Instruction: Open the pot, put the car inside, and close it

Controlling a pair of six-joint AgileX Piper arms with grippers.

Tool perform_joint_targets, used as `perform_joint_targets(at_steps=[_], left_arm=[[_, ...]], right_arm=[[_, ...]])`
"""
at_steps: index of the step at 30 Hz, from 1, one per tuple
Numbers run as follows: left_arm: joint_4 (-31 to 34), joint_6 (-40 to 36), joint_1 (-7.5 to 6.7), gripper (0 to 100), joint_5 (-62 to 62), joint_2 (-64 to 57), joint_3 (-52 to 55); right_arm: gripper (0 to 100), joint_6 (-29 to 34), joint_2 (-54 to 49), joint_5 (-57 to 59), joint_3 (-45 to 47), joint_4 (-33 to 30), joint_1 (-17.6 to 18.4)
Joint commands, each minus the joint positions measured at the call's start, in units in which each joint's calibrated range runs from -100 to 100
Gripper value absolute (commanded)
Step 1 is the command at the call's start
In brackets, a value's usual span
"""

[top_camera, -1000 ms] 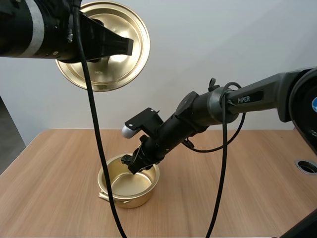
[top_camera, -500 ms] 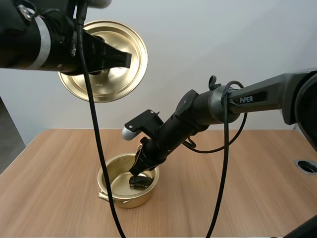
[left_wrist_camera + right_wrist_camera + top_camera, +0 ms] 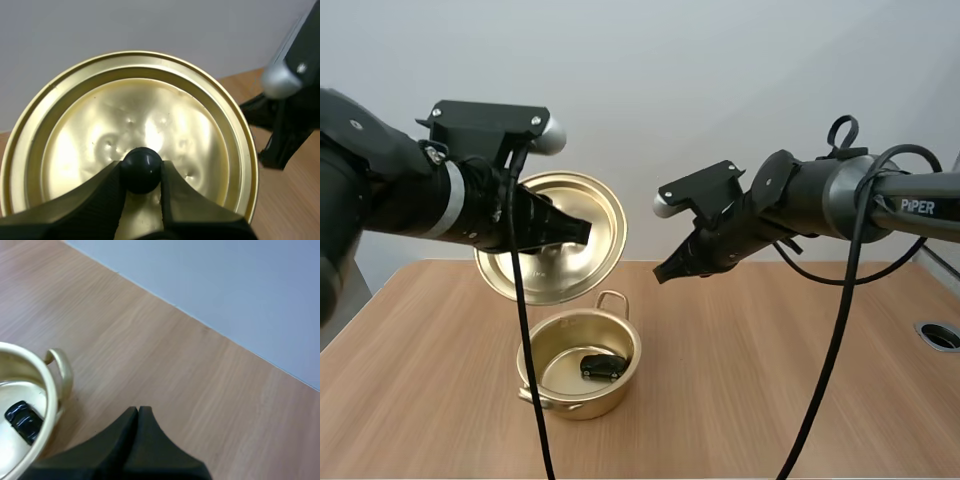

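**Left gripper** (image 3: 582, 230): fingers clenched on the black knob (image 3: 141, 167) of the gold lid (image 3: 600, 200), which hangs tilted in the air above the far-left side of the pot (image 3: 578, 408). The open pot stands on the bench (image 3: 770, 380), left of centre and toward the near edge. The small dark car (image 3: 603, 366) lies on the pot's floor, toward its right wall.

**Right gripper** (image 3: 665, 272): fingers pressed together on nothing, raised over the bench to the right of the pot, nearer the far edge, well apart from the lid.
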Motion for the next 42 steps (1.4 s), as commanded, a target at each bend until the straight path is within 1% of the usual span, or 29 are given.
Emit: perform_joint_targets(at_steps=[1, 4, 7, 11, 14, 18, 19, 21, 25, 26, 27, 28, 30, 32, 33, 42], left_arm=[[0.2, 1.9, -0.01, 0, 1.8, 2.1, 3.5], [1.9, 2.9, -0.01, 0, 1.6, 6.1, 6.2], [2.1, 4.5, -0.10, 0, 2.0, 10.5, 6.7], [1.7, 6.5, -0.10, 0, 2.2, 16.1, 6.7], [0.2, 8.7, -0.10, 0, 4.1, 20.1, 6.7], [0.2, 10.2, -0.10, 0, 4.0, 24.5, 6.7], [0.4, 10.5, -0.29, 0, 4.0, 25.4, 6.7], [1.3, 10.7, -1.42, 0, 3.7, 26.7, 6.7], [2.9, 9.7, -4.68, 0, -0.8, 27.1, 6.7], [4.6, 8.4, -5.89, 0, -3.8, 27.1, 6.7], [5.6, 7.7, -6.34, 0, -6.0, 27.1, 6.7], [8.2, 6.3, -7.27, 0, -8.2, 27.2, 6.7], [10.7, 4.8, -8.20, 0, -10.2, 27.2, 6.7], [11.8, 4.1, -8.89, 0, -11.0, 27.2, 6.7], [12.1, 4.1, -8.98, 0, -11.5, 27.2, 6.7], [11.7, 4.6, -8.98, 0, -12.4, 28.7, 7.6]], right_arm=[[0, 0.0, -1.3, -0.1, 0.0, -0.1, -2.8], [0, 0.0, -3.3, 0.3, 0.0, 0.0, -4.9], [0, 0.0, -5.7, 1.4, 0.0, 1.1, -6.1], [0, 0.0, -8.8, 4.0, 0.0, 1.3, -6.4], [0, 0.6, -10.8, 5.4, 0.0, 1.5, -6.4], [0, 0.9, -12.9, 6.6, 0.0, 1.7, -6.4], [0, 1.2, -13.4, 6.9, 0.0, 1.7, -6.4], [0, 1.6, -13.8, 6.9, 0.0, 1.7, -6.4], [0, 1.6, -14.0, 7.5, 0.0, 1.7, -6.4], [0, 1.6, -14.0, 8.0, 0.0, 1.7, -6.4], [0, 1.6, -14.0, 8.4, 0.0, 1.5, -6.4], [0, 1.6, -14.0, 8.6, 0.0, 1.5, -6.4], [0, 1.6, -14.0, 8.6, 0.0, 1.4, -6.4], [0, 1.6, -14.0, 8.6, 0.0, 1.4, -6.4], [0, 1.6, -14.0, 8.6, 0.0, 1.4, -6.4], [0, 1.6, -14.0, 8.6, 0.0, 1.4, -6.4]])
